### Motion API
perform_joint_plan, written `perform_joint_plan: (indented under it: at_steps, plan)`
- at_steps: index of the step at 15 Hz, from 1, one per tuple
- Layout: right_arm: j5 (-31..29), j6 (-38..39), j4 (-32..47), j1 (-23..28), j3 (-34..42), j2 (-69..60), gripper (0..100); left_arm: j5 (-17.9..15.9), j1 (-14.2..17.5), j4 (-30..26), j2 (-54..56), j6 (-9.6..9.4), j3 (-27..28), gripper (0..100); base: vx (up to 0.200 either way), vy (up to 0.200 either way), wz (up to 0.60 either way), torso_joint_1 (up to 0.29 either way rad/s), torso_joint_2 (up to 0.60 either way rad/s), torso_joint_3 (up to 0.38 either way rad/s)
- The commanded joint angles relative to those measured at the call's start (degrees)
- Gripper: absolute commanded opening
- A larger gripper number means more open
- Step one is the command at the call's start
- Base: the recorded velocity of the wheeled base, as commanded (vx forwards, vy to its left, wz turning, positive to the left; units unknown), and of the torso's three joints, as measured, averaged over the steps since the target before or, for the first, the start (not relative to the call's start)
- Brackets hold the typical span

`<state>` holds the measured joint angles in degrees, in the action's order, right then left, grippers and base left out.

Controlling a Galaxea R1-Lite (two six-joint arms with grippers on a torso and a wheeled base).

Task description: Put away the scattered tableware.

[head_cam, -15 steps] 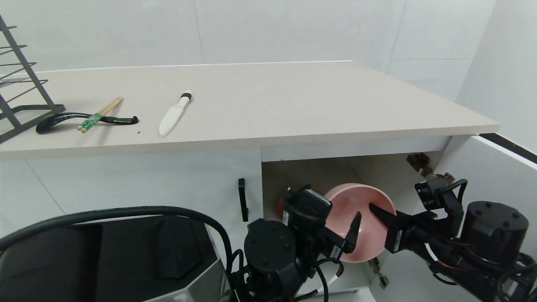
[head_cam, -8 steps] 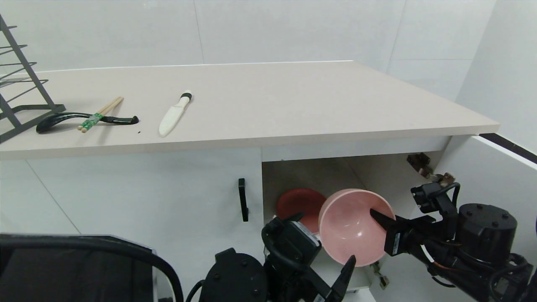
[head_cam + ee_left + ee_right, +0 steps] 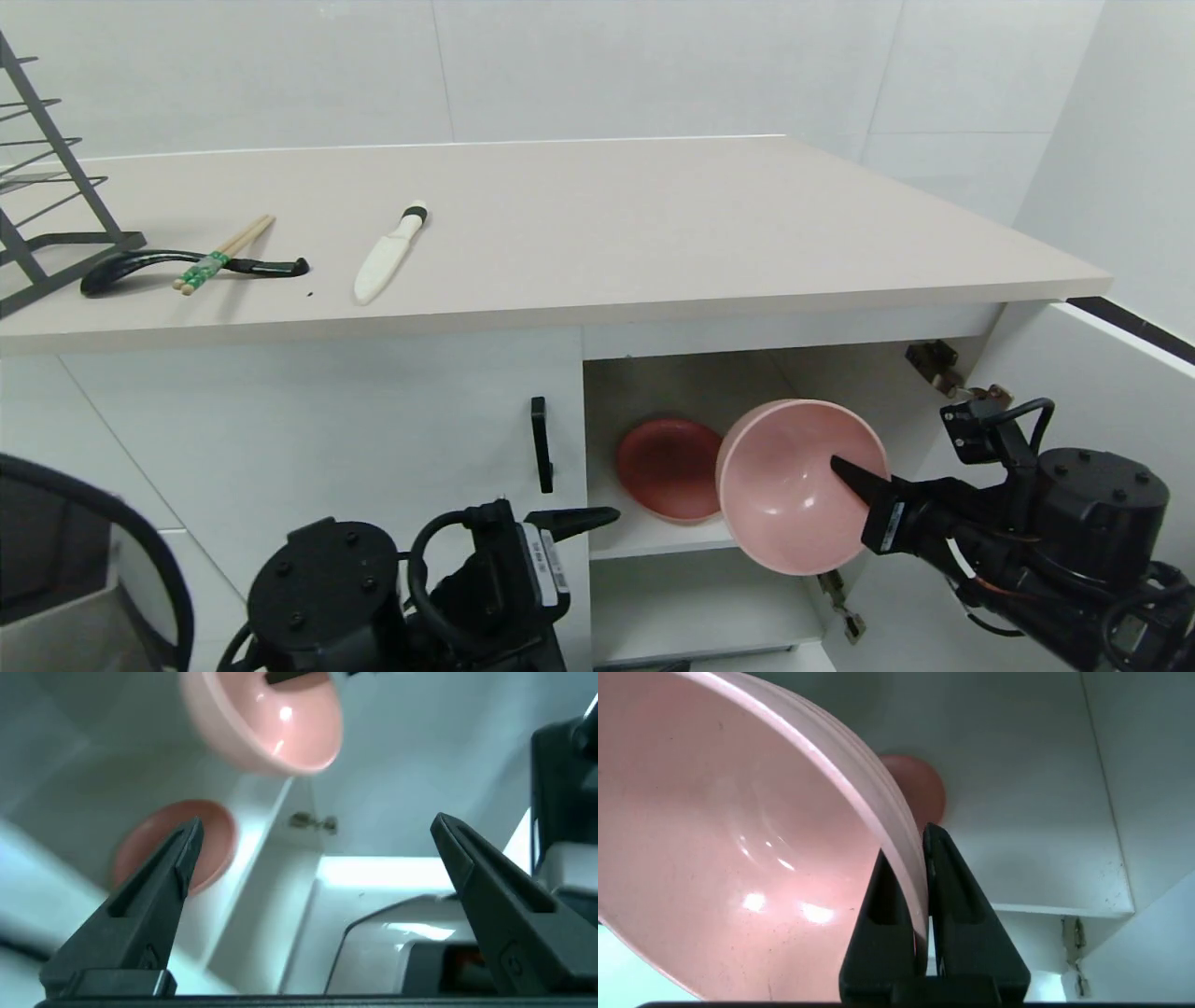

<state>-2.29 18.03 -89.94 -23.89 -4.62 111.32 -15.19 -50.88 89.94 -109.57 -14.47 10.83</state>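
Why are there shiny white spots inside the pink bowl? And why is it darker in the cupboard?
Right wrist view: the pink bowl has a glossy inside that throws back light as white glints. Left wrist view: the same bowl shows one bright spot. Head view: the countertop shades the open cupboard, so it looks dimmer, yet the red plate inside is easy to see.
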Motion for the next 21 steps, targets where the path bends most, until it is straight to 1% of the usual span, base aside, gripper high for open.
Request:
perform_joint_plan:
  at_steps: [1,2,3,4,5,6,7,9,11,12,13,14,15,17,18,20,21]
  plan:
    - [0.0,1.9,-0.1,-0.6,0.6,-1.3,0,-1.0,2.0,0.1,5.5,-0.47,-3.7,100,0.000,0.000,0.00,0.000,0.00,0.000]
    - [0.0,4.2,-0.1,-2.1,0.8,-1.9,0,-2.1,2.0,0.1,8.1,-0.56,-5.3,100,0.000,0.000,0.00,0.000,0.00,0.000]
    - [0.0,5.6,-0.1,-3.2,0.8,-1.9,0,-2.7,2.0,0.1,9.9,-1.09,-6.7,100,0.000,0.000,0.00,0.000,0.00,0.000]
    - [0.0,6.6,-0.1,-4.6,0.9,-1.6,0,-2.6,2.1,0.1,13.1,-2.67,-9.8,100,0.000,0.000,0.00,0.000,0.00,0.000]
    - [0.0,6.7,-0.1,-5.5,0.9,-0.5,0,-1.9,2.2,0.1,15.8,-3.46,-10.8,100,0.000,0.000,0.00,0.000,0.00,0.000]
    - [0.0,6.7,-0.1,-6.1,0.9,1.4,0,-0.5,2.8,0.1,17.9,-2.84,-10.8,100,0.000,0.000,0.00,0.000,0.00,0.000]
    - [0.0,6.7,-0.1,-6.3,0.8,2.6,0,0.7,3.7,0.1,18.8,-2.84,-10.8,100,0.000,0.000,0.00,0.000,0.00,0.000]
    - [0.0,6.7,-0.1,-6.3,-0.1,5.3,0,1.1,4.1,0.1,19.0,-2.67,-10.8,100,0.000,0.000,0.00,0.000,0.00,0.000]
    - [0.0,6.5,-0.1,-5.9,-3.4,9.1,0,1.0,4.5,0.1,20.1,-2.40,-10.8,100,0.000,0.000,0.00,0.000,0.00,0.000]
    - [-0.1,6.5,-0.1,-5.9,-4.6,10.7,0,1.0,6.0,0.1,21.2,-2.40,-10.8,100,0.000,0.000,0.00,0.000,0.00,0.000]
    - [-0.2,6.4,-0.1,-6.2,-5.1,12.1,0,1.1,9.0,0.1,22.5,-2.40,-10.8,100,0.000,0.000,0.00,0.000,0.00,0.000]
    - [-0.2,6.3,-0.1,-6.4,-4.9,13.1,0,1.1,12.7,0.1,23.3,-2.40,-10.8,100,0.000,0.000,0.00,0.000,0.00,0.000]
    - [-0.2,5.9,-0.1,-6.4,-5.1,13.7,0,1.1,14.4,0.1,24.4,-2.40,-10.8,100,0.000,0.000,0.00,0.000,0.00,0.000]
    - [-0.3,5.3,-0.1,-6.2,-6.0,14.2,0,1.1,14.7,0.1,26.9,-2.40,-10.8,100,0.000,0.000,0.00,0.000,0.00,0.000]
    - [-0.3,5.3,-0.1,-6.3,-6.1,14.5,0,1.1,14.8,-0.7,28.3,-2.40,-10.8,100,0.000,0.000,0.00,0.000,0.00,0.000]
    - [-0.5,5.3,-0.1,-6.9,-5.9,15.2,0,1.1,15.5,-5.0,31.0,-2.14,-10.8,100,0.000,0.000,0.00,0.000,0.00,0.000]
    - [-0.5,5.3,-0.1,-7.1,-6.3,15.4,0,1.0,14.8,-11.4,36.0,-2.05,-10.8,100,0.000,0.000,0.00,0.000,0.00,0.000]
